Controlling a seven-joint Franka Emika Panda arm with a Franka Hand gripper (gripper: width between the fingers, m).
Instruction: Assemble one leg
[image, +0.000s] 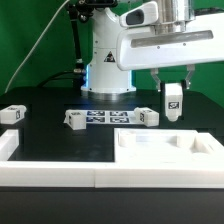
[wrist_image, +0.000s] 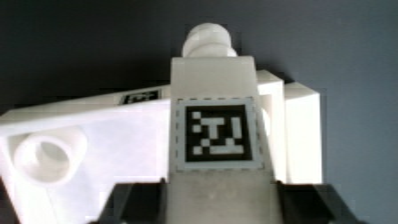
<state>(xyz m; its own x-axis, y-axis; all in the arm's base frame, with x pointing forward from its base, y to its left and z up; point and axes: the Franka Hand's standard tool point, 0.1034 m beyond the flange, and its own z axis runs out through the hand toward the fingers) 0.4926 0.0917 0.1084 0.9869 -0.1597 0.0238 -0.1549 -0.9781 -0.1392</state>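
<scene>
Exterior view: gripper (image: 174, 96) pinching leg (image: 174, 107) upright over black table behind white slab (image: 150, 152), seemingly clear of it. Pickup done; seating leg in slab's hole (wrist_image: 50, 156) left.

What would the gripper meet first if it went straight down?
Probably the black table top behind the white slab, touched first by the small white tagged leg block the gripper holds; depth unclear.
</scene>
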